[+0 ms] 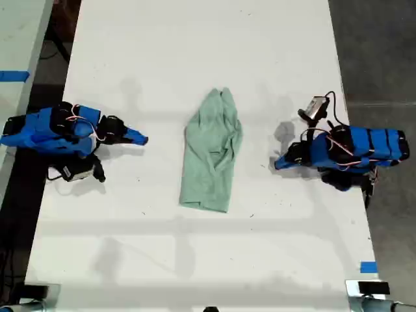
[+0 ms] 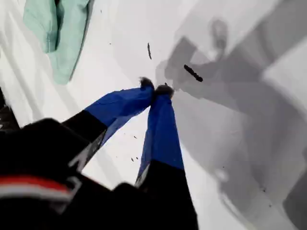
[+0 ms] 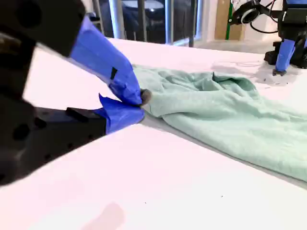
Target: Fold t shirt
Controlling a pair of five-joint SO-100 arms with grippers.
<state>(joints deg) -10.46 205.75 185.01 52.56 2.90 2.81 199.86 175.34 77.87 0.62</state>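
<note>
The table (image 1: 195, 52) carries the t shirt (image 1: 211, 153) about in its middle, already brought to a long narrow strip w/ wrinkles, so the side folds look done; I judge a last fold across the length is left. My second gripper (image 3: 139, 103) sits just beside one edge of the t shirt, jaws closed, holding nothing. My first gripper (image 2: 156, 88) is on the other side of the t shirt, apart from it, tips together, empty.

bright even light, soft grey shadows on white table (image 1: 195, 39), wrist views blurred
</note>
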